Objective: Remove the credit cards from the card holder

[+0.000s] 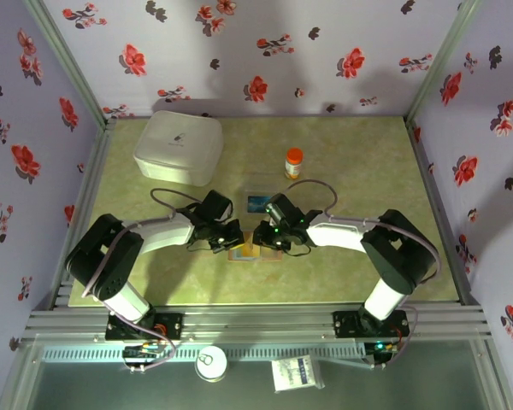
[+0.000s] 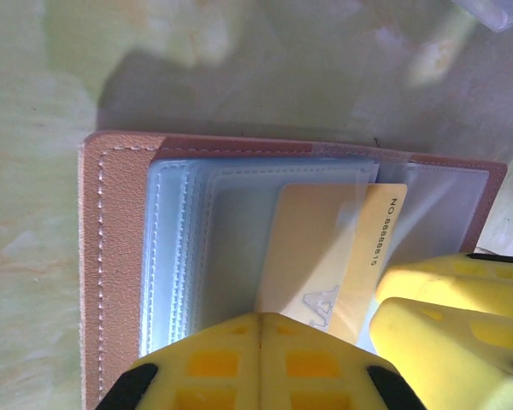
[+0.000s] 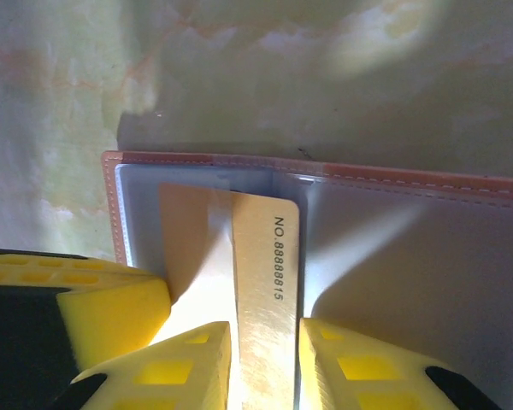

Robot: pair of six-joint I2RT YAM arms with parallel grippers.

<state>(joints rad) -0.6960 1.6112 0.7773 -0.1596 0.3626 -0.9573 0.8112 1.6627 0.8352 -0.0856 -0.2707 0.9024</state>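
Observation:
The brown card holder lies open on the table, clear inner sleeves up, between both arms. A yellowish-tan credit card printed with a number sticks partly out of a sleeve. My right gripper is part open over the card's exposed strip, a yellow finger at each side. My left gripper is shut, its joined tips resting on the sleeves beside the card. In the top view the two grippers, left and right, meet over the holder.
A blue card lies in a clear tray just behind the grippers. An orange-capped bottle stands further back. A large white lidded box sits at the back left. Flowered walls close in three sides.

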